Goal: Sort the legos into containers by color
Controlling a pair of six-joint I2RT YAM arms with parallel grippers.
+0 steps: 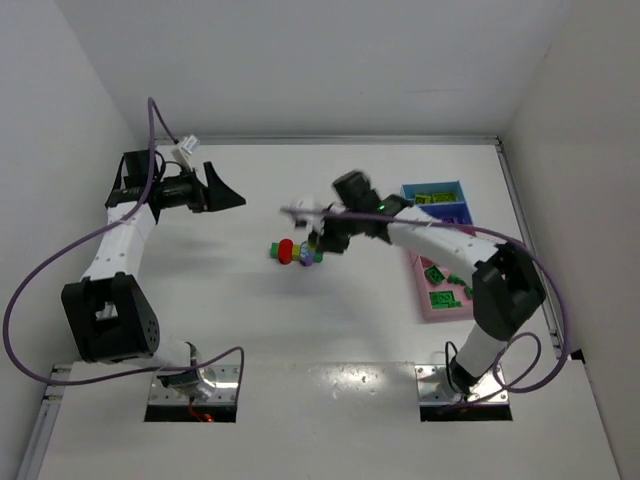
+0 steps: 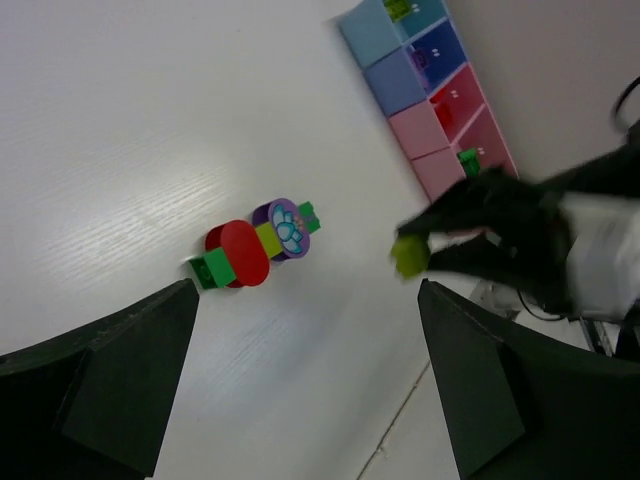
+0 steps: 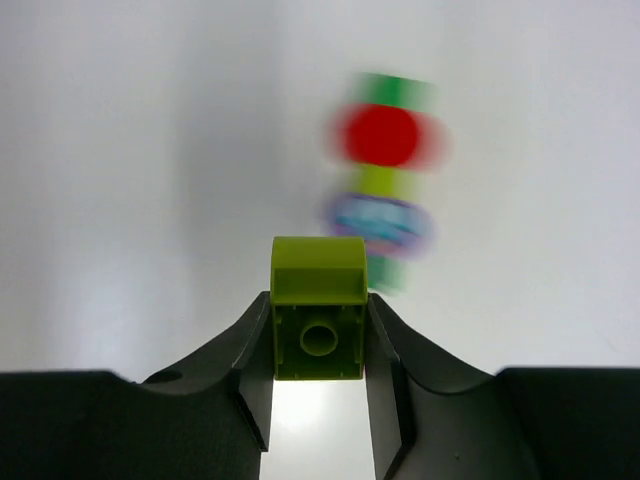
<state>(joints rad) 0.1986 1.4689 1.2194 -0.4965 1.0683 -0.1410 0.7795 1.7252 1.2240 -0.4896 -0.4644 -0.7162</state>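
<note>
Right tool (image 3: pixel 320 305) pinches yellow-green brick (image 3: pixel 318 268) clear of tabletop (image 3: pixel 120 150), presumably for carrying — loose legos (image 3: pixel 385 140) at 12 o'clock — left tool (image 2: pixel 305 300) wide, empty.

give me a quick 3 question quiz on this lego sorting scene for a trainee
1. True or false: the left end effector is gripping a red brick.
2. What colour is the brick held by the right end effector? A) purple B) yellow-green C) blue
3. In the top view, on which side of the table do the containers stand, left or right?

Key:
1. False: it hangs open and empty.
2. B
3. Right
</note>
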